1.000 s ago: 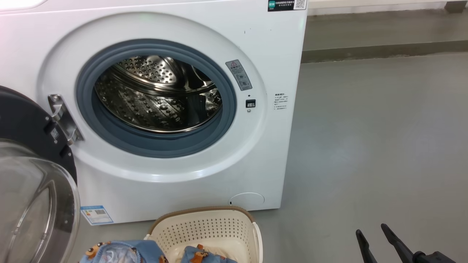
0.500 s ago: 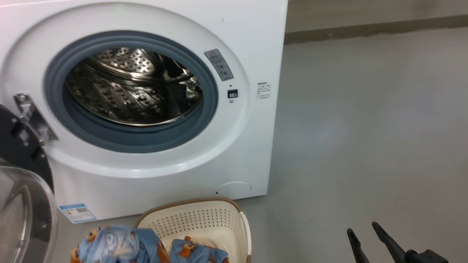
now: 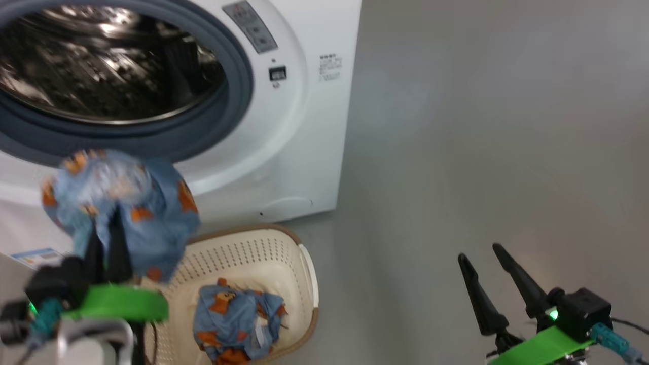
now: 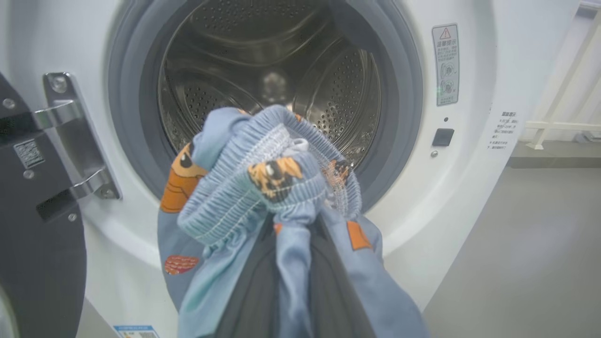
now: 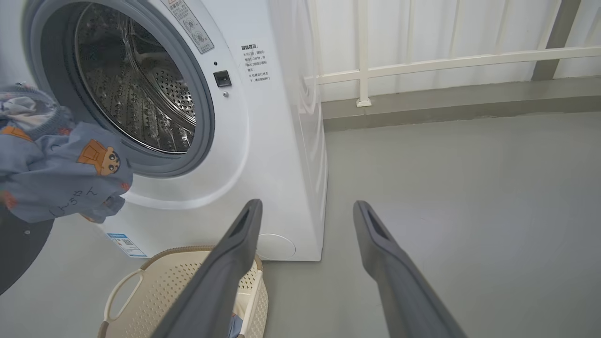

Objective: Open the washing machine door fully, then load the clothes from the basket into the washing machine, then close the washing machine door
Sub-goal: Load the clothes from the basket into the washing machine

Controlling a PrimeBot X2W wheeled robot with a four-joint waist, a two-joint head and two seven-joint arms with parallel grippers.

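The washing machine (image 3: 304, 126) stands at the upper left with its steel drum (image 3: 101, 66) exposed. The washing machine door (image 4: 42, 263) hangs open on its hinge at the left of the left wrist view. My left gripper (image 3: 106, 228) is shut on a light blue piece of the clothes (image 3: 121, 197), held up in front of the grey gasket's lower edge (image 4: 267, 188). A second blue garment (image 3: 238, 314) lies in the cream basket (image 3: 238, 232) below the machine. My right gripper (image 3: 481, 258) stands open over the bare floor at the right, with nothing between its fingers (image 5: 244, 225).
Grey floor (image 3: 481, 126) stretches to the right of the machine. A white railing (image 5: 422, 65) and a low kerb run along the back wall. The basket (image 5: 183, 277) sits close to the machine's front.
The head camera has tipped down and shifted. My left gripper has lifted one blue garment out of the basket up toward the drum opening. The right gripper stays open.
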